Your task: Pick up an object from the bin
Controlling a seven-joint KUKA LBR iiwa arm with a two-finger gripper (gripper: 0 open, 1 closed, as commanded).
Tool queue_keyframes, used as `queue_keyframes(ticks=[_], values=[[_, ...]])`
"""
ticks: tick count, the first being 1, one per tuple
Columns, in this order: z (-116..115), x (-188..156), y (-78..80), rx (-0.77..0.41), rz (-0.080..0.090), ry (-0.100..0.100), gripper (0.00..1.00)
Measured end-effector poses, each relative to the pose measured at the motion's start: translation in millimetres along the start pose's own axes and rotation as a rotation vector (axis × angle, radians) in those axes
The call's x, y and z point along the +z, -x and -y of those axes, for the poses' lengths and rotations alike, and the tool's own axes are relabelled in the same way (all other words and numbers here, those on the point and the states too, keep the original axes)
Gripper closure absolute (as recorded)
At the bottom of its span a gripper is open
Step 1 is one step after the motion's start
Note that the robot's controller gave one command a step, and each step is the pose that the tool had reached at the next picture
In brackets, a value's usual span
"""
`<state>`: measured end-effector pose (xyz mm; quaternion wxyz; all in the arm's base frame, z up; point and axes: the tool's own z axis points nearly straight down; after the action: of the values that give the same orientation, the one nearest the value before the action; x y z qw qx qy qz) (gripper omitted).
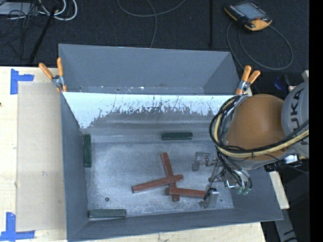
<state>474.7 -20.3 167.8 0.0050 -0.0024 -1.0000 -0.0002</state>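
On the floor of the bin (73, 185), toward its right, a short brown stick (189, 191) is judged light, stiff and best gripped across its narrow width, its end just beside the wide-spread, empty gripper (206, 179), with two crossed brown sticks (154, 184) lying beyond.

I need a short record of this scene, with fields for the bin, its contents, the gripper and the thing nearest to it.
Bin: grey metal bin
Brown sticks: three, crossed in a small heap right of centre
Green bars: three, apart: back, left wall, front left
Gripper: open, low at the right, holding nothing
Nearest thing: lowest brown stick
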Motion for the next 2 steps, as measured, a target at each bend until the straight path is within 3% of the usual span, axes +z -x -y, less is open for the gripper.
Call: queue_keyframes(ticks=[2], values=[[0.2, -3.3, 2.3, 0.000, 0.009, 0.000, 0.00]])
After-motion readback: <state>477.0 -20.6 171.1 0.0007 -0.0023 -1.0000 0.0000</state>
